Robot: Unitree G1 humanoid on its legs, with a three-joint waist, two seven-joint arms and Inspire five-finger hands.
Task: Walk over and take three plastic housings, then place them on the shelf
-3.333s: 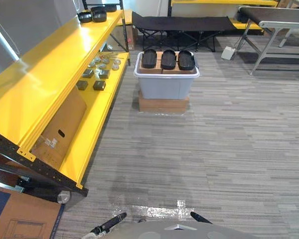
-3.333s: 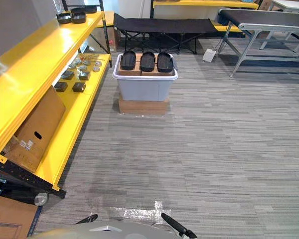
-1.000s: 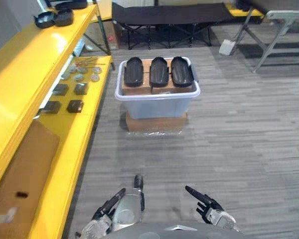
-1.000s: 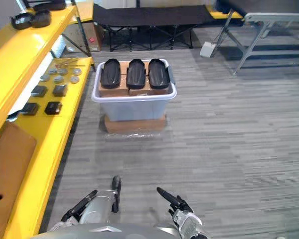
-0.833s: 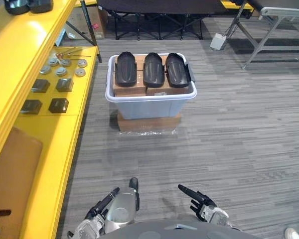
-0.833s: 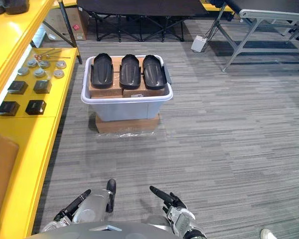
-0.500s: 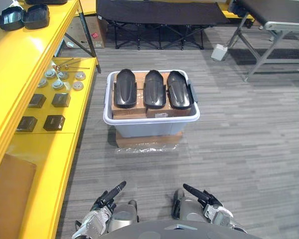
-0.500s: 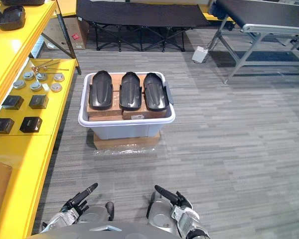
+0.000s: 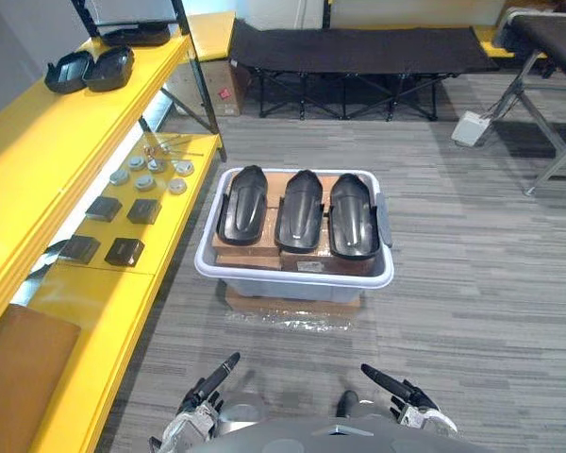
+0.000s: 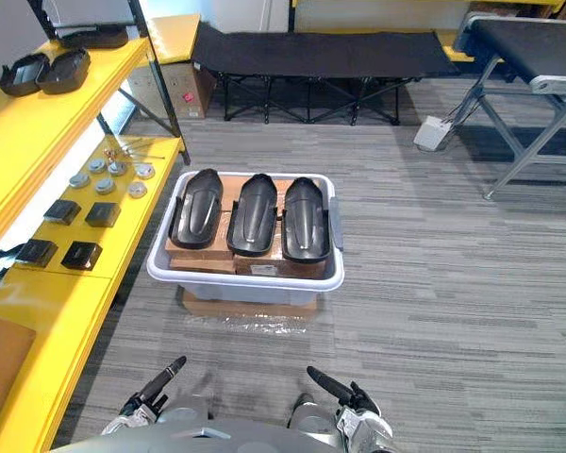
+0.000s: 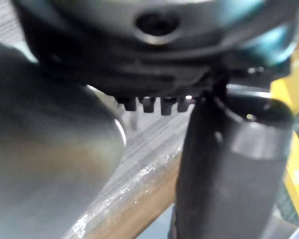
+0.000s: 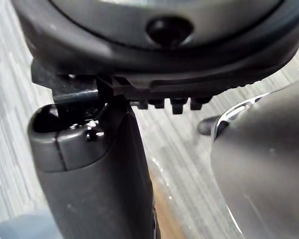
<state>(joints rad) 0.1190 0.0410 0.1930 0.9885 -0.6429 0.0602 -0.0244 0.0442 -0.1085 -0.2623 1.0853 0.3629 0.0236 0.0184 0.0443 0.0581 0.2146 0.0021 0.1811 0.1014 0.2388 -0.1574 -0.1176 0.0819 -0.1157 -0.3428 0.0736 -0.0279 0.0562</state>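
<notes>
Three black plastic housings (image 9: 242, 205) (image 9: 300, 209) (image 9: 352, 215) lie side by side on brown cartons inside a pale grey bin (image 9: 292, 283). The bin stands on a flat carton on the carpet straight ahead. Low at the near edge of the eye views, my left hand (image 9: 208, 387) and right hand (image 9: 396, 392) point forward with straight fingers and hold nothing. Both are well short of the bin. The left wrist view shows that hand's thumb (image 11: 229, 164) up close over the carpet, and the right wrist view shows its own thumb (image 12: 89, 169).
A yellow shelf (image 9: 38, 179) runs along the left. Its upper board bears three more black housings (image 9: 90, 68); its lower board bears small dark blocks (image 9: 123, 209) and metal discs (image 9: 146, 175). A black folding cot (image 9: 358, 47) stands behind the bin, table legs (image 9: 557, 142) at right.
The camera has come closer to the bin, which now looks larger and lower in the picture. Both hands stay low, open and holding nothing.
</notes>
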